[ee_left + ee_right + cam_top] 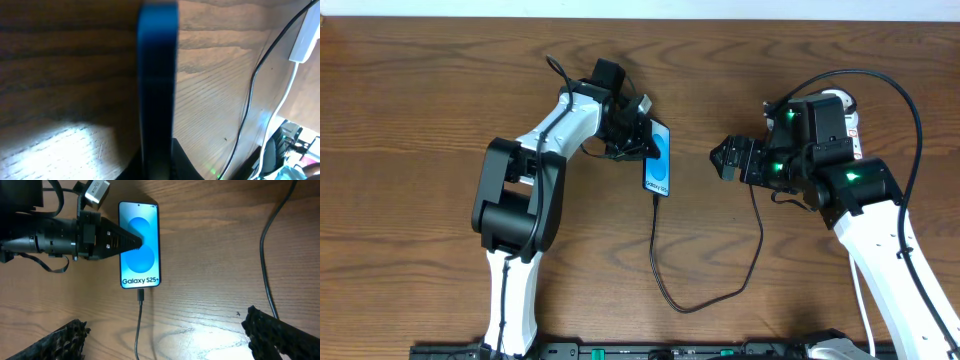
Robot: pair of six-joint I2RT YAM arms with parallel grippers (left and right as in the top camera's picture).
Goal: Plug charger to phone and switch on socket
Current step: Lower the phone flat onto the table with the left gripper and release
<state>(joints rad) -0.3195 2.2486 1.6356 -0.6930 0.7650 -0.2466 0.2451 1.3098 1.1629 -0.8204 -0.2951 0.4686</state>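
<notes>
Bench [420, 120] of dark brown wood, seen from above, with two robot arms reaching in from the near edge. We find the phone [660, 165] held tilted near the middle of the bench, a little toward the far side, its blue swirl screen facing up and the words "Galaxy S25+" at its near end. The left arm [535, 170] stretches across to it from the left. The left jaws are closed on the phone's left long edge, with one finger [125, 242] lying over the screen. In the left wrist view we see the phone edge-on as a blurred blue band.

The charger cable [654, 245] is thin and black. Its plug [141, 296] sits against the phone's near end, seemingly pushed in. From there the cable runs toward us, curves to the right, then climbs back toward the right arm [860, 190].

The right jaws stand wide open, holding nothing, just right of the phone and pointing at it; their dark fingers [280, 335] frame the bottom of the right wrist view.

The power strip [840, 100], white, lies at the far right, mostly hidden under the right arm. We cannot tell how its switches are set.
</notes>
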